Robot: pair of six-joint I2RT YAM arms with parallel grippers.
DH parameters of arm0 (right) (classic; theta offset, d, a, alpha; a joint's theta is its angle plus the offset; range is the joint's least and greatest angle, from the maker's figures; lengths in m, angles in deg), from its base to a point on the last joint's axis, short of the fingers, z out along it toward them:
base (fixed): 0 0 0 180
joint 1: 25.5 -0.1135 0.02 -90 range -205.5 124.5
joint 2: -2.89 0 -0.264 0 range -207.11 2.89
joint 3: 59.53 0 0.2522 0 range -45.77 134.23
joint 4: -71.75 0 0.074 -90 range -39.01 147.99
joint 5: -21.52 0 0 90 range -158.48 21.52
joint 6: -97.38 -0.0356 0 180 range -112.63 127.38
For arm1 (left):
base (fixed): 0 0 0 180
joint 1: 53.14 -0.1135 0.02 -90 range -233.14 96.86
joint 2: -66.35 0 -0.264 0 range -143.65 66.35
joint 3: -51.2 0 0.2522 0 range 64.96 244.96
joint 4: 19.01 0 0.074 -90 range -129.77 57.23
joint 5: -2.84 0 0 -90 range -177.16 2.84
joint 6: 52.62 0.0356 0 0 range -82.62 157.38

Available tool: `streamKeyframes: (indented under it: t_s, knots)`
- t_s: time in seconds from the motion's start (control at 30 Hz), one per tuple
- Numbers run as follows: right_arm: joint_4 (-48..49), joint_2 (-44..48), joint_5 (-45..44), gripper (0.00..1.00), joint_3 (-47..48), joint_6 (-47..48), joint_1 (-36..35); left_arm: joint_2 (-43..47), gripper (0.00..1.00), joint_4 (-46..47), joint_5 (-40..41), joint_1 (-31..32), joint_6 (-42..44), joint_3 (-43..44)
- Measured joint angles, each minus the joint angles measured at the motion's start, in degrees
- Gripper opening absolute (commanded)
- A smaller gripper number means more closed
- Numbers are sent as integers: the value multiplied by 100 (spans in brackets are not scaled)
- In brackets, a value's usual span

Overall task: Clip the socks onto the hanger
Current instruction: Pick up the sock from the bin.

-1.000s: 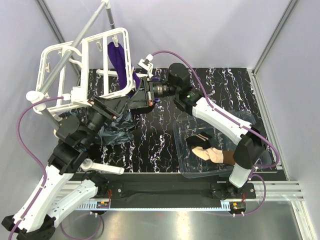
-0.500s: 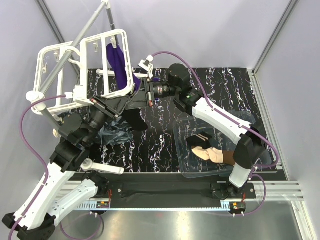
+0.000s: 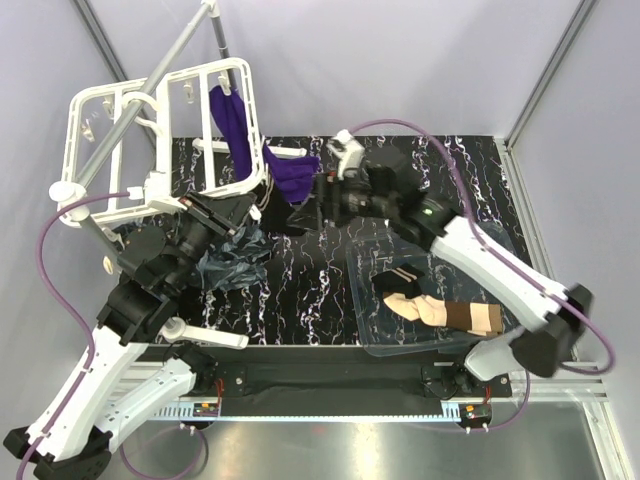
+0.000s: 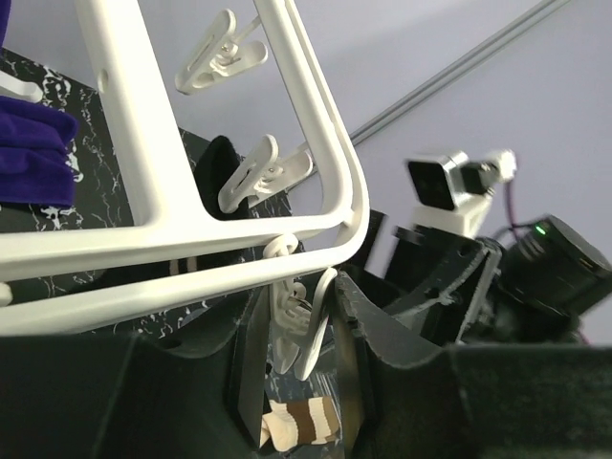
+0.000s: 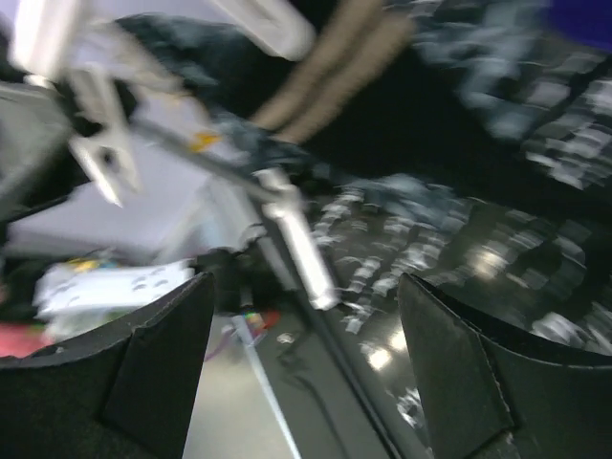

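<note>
white clip (image 4: pixel 285 325) on hanger (image 4: pixel 143 115) pinched by left hand (image 4: pixel 301 325); right hand (image 5: pixel 304 287) spread.

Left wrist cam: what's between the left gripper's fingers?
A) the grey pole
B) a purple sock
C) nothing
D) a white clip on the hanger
D: a white clip dangling from the corner of the hanger sits between the fingers of the left gripper, one finger on each side of it.
</note>
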Motion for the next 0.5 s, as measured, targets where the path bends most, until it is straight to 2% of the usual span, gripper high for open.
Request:
streamKeyframes:
  t_s: [0.23,0.33,0.4,0.5]
  knots:
    - [-2048,1401,-3257,78,-678,-22,26,2,0,-199,114,0,-26,96]
    - [-2599,1722,-4030,74,-1386,-295,61,0,0,-256,114,0,-39,96]
    - [-2874,1814,-4334,69,-1832,-490,114,0,0,-273,111,0,-48,94]
    - [-3263,1843,-4699,67,-2448,-960,317,0,0,-282,105,0,-48,96]
